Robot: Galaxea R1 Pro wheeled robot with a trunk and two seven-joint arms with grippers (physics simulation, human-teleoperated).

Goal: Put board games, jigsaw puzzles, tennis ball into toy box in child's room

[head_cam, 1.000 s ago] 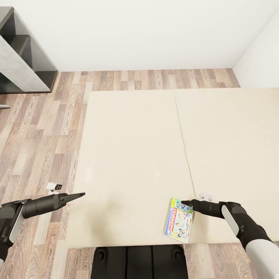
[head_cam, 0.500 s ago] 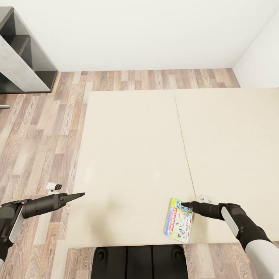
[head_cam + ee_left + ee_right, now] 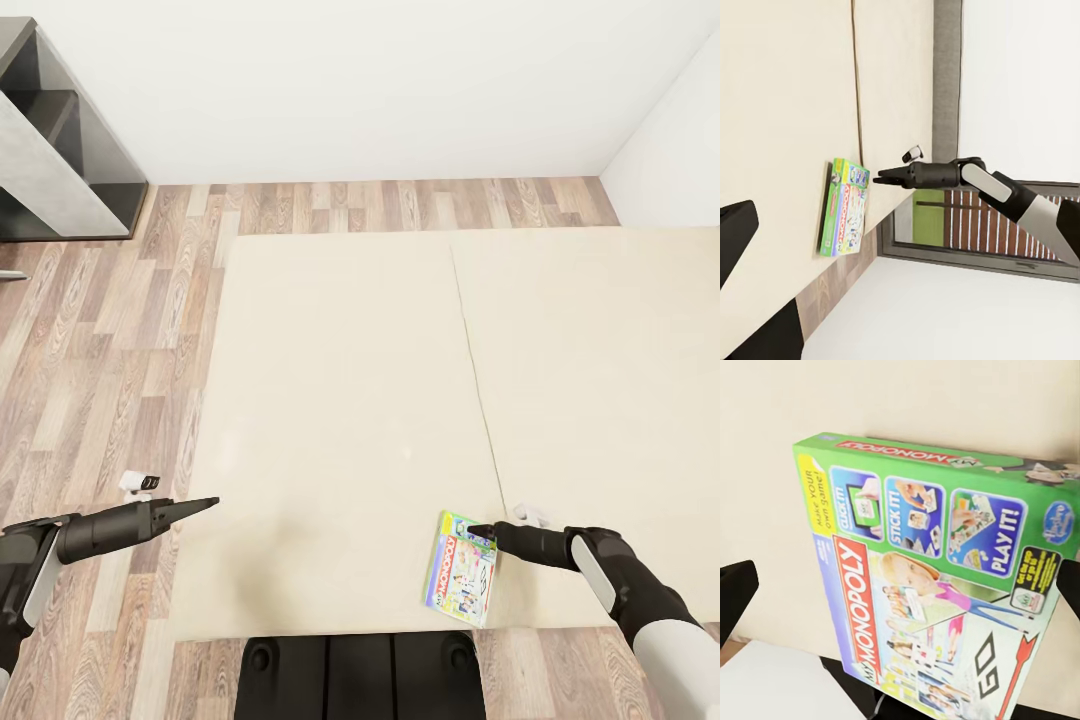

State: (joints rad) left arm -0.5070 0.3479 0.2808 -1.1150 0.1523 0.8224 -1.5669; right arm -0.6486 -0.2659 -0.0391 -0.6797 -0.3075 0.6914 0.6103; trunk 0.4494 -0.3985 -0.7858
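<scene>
Plainly, the bed (image 3: 400,350) carried one board game (image 3: 461,568) near its front edge, by the mattress seam — a flat green box, its long axis running roughly from front edge toward the far edge. The right gripper (image 3: 478,527) was much the nearer, its fingers at the box's far right corner and spread apart in the wrist view, gripping nothing. The left gripper (image 3: 205,502) hung at the bed's left edge, well apart — its fingers' state I could not tell.
</scene>
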